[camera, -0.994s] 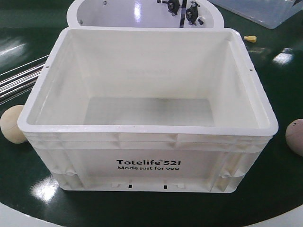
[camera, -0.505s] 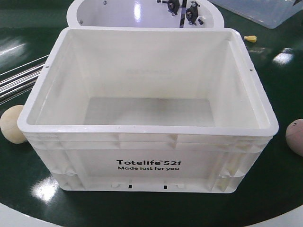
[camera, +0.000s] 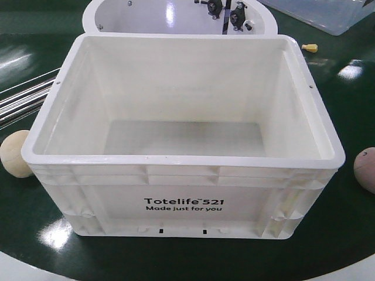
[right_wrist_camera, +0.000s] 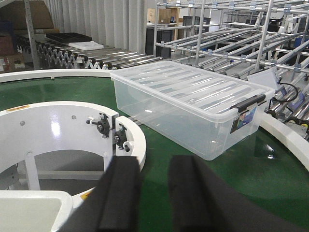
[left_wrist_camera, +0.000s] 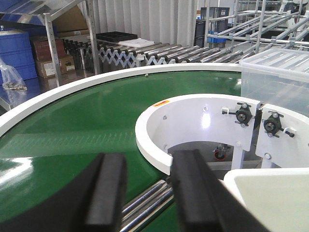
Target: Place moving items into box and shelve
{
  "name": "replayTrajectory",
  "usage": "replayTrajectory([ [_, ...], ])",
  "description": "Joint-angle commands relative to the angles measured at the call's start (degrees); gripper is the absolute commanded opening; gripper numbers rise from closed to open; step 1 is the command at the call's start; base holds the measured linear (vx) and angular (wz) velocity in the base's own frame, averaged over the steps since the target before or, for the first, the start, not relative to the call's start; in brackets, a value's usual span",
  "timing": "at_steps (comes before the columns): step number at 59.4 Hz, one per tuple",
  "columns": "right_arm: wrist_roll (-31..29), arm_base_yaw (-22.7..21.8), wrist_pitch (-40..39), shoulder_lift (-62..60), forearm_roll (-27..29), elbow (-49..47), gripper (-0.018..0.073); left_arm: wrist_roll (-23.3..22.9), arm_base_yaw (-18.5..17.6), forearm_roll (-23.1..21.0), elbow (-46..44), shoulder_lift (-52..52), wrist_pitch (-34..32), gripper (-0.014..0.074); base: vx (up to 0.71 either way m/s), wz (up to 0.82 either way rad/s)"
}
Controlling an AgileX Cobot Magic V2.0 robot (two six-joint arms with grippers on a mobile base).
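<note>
Exterior front-facing view: shows white crate (camera: 181, 202) open-topped on green conveyor belt (camera: 328, 105). Pale yellow lump (camera: 14, 155) just beside its left wall, pinkish-brown lump (camera: 366, 168) off its right side, both outside. Left end effector (left_wrist_camera: 147, 181) parted, gripping nothing. Right end effector (right_wrist_camera: 149, 186) likewise parted and bare, clear tub (right_wrist_camera: 188, 104) beyond.

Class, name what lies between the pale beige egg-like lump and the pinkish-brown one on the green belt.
The large white rectangular plastic crate stands between them, shown in the front-facing view.
</note>
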Motion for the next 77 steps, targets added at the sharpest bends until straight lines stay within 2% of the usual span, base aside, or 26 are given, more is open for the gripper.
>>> replayTrajectory([
  [1, -0.4, -0.3, -5.0, -0.5, -0.9, -1.7, 0.0397, -0.6, 0.2, -0.5, -1.8, -0.4, -5.7, 0.0468, 0.0, 0.0],
  [9, -0.7, -0.2, -2.2, -0.5, 0.4, -1.7, 0.0461, -0.8, 0.2, -0.5, -1.8, -0.5, -3.1, 0.0468, 0.0, 0.0],
  [16, -2.7, -0.4, 5.8, -0.5, -1.7, -1.9, 0.0459, -5.7, 0.2, -0.2, -1.8, -0.4, 3.3, 0.0469, 0.0, 0.0],
  [22, -2.4, -0.4, 10.7, -0.2, -2.6, -1.9, 0.0459, -9.1, 1.0, 2.4, -1.8, -0.4, 6.6, 0.0469, 0.0, 0.0],
  [28, 2.4, -1.3, 14.0, 2.0, -5.2, -1.9, 0.0459, -16.2, 4.3, 7.2, -1.8, 0.5, 9.5, 0.0469, 0.0, 0.0],
  [32, 7.4, -4.7, 15.9, 4.7, -7.2, -1.9, 0.0459, -21.3, 7.3, 11.3, -1.8, 2.5, 11.9, 0.0469, 0.0, 0.0],
  [35, 10.3, -8.8, 17.3, 7.2, -7.4, -1.9, 0.0459, -23.0, 9.3, 12.9, -1.8, 4.6, 13.6, 0.0468, 0.0, 0.0],
  [39, 9.3, -13.2, 19.1, 10.4, -6.5, -1.9, 0.0459, -22.6, 10.3, 13.1, -1.8, 7.5, 15.4, 0.0468, 0.0, 0.0],
  [44, 3.2, -15.9, 22.2, 14.4, -4.4, -1.9, 0.0459, -20.8, 10.3, 12.8, -1.8, 11.5, 16.0, 0.0468, 0.0, 0.0],
  [51, -5.5, -15.9, 26.9, 20.0, 1.3, -1.9, 0.0459, -19.3, 10.3, 12.1, -1.8, 17.3, 17.8, 0.0468, 0.0, 0.0],
  [58, -10.5, -15.9, 30.2, 24.2, 8.5, -1.9, 0.0459, -17.9, 10.2, 8.1, -1.8, 21.4, 21.6, 0.0468, 0.0, 0.0],
  [63, -10.8, -15.9, 30.9, 26.5, 9.9, -1.9, 0.0459, -13.1, 10.2, 3.6, -1.8, 23.4, 23.1, 0.0468, 0.0, 0.0],
  [70, -10.4, -15.9, 32.2, 29.3, 8.5, -1.9, 0.0459, -6.4, 10.2, -2.2, -1.8, 25.4, 23.5, 0.0468, 0.0, 0.0],
  [77, -10.2, -15.9, 32.9, 32.5, 7.8, -1.9, 0.0459, -4.1, 10.2, -3.6, -1.8, 26.7, 24.7, 0.0468, 0.0, 0.0],
])
